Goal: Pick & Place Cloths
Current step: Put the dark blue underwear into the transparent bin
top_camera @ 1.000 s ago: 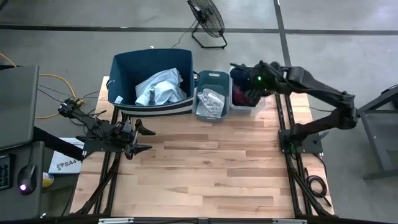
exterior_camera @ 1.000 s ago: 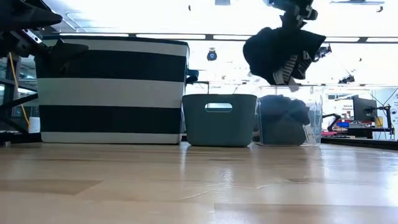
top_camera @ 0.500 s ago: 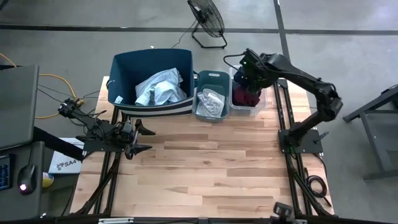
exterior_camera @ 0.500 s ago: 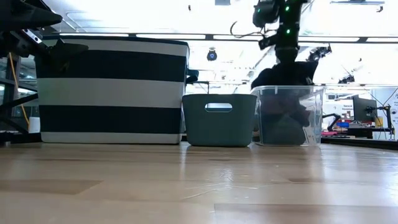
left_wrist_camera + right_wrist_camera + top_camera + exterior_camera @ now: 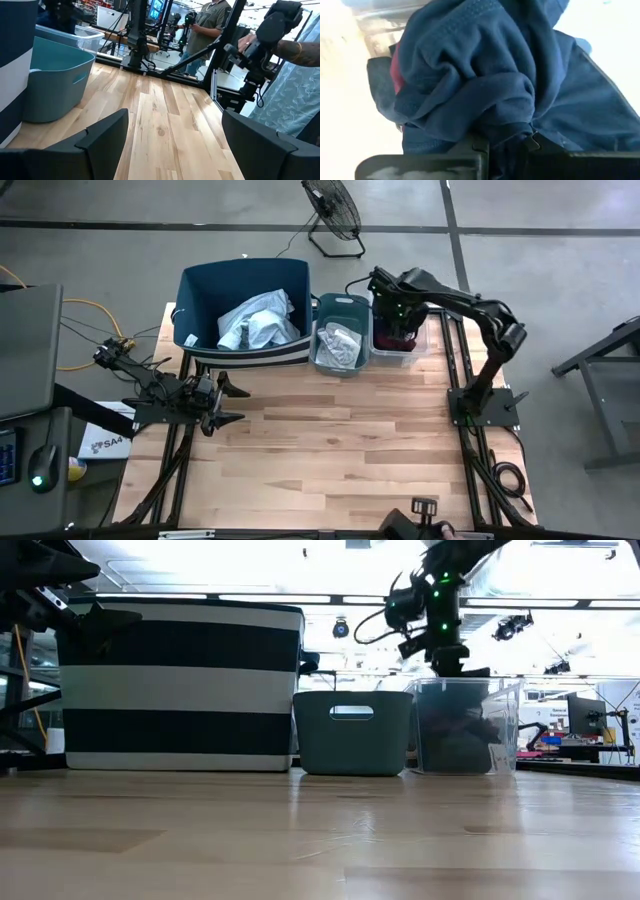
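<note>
The right gripper (image 5: 392,312) reaches into the clear bin (image 5: 412,352) at the worktop's (image 5: 340,440) far right, fingers clamped on a navy cloth (image 5: 485,90); the left gripper (image 5: 228,402) waits, fingers apart.

Grey concrete floor (image 5: 120,220) – black standing fan (image 5: 333,210) behind wooden table (image 5: 330,450), bright ceiling strip lights (image 5: 250,598)
</note>
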You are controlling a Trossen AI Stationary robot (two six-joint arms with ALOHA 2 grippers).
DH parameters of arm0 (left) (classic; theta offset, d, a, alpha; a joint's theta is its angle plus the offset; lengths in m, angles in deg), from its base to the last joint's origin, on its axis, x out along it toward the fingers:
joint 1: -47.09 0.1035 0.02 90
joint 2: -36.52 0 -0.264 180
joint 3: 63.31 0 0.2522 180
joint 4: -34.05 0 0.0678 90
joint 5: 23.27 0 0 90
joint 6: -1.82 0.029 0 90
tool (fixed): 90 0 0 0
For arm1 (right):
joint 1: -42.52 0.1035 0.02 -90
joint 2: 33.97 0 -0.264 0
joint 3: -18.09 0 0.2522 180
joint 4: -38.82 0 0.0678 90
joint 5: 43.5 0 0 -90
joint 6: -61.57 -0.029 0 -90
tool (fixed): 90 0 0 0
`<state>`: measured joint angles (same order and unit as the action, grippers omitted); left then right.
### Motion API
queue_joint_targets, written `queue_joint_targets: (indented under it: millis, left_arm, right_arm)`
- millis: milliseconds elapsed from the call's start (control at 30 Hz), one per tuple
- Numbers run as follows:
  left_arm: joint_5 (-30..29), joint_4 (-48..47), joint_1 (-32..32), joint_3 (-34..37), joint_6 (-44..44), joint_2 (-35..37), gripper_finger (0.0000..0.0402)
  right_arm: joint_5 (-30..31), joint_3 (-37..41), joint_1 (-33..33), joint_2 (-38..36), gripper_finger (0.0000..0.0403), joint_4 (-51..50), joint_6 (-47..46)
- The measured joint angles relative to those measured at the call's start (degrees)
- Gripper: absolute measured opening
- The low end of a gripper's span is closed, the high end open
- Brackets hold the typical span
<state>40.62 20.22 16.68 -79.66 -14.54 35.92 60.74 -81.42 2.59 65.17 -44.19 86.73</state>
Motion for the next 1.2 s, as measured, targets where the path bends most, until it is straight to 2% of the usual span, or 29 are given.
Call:
queue_joint_targets:
  millis: [367,633,1200]
  left_arm:
    - [0.0,0.0,0.0,0.0,0.0,0.0,0.0316]
    - [0.0,0.0,0.0,0.0,0.0,0.0,0.0316]
    - [0.0,0.0,0.0,0.0,0.0,0.0,0.0316]
  right_arm:
    - [-9.7,0.0,-3.2,5.4,0.0023,1.2,2.1]
    - [-14.1,0.3,-6.0,8.0,0.0023,1.7,5.0]
    - [-15.5,10.1,-6.4,9.0,0.0023,11.3,5.6]
